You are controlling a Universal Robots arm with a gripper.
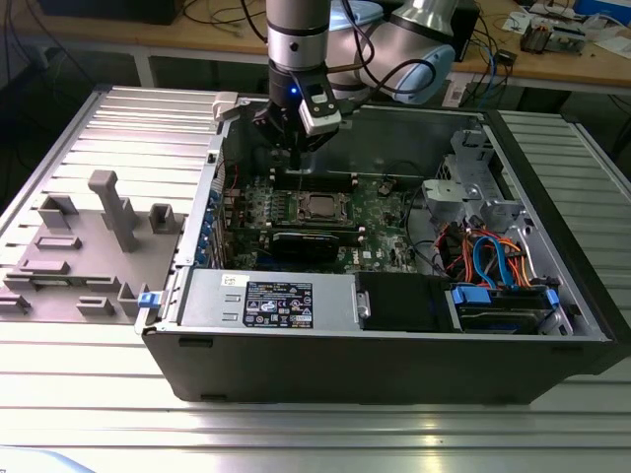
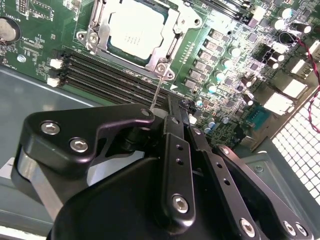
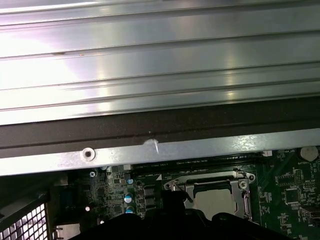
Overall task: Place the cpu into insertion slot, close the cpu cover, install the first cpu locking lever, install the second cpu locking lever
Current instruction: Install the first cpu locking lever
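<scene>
Silver-grey cpu (image 2: 136, 27) sits framed under its cover; jaws shut, whether empty unclear.

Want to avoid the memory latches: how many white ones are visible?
2 white latches in the second wrist view, at the ends of the memory slots: one, one. The tool hides the slots' other ends, so more may exist.

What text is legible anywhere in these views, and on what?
White sticker on the power supply box: printed, too small to read.
cpu top: faint markings, unreadable.
Motherboard silkscreen: too small to read.
Nothing can be quoted.
</scene>
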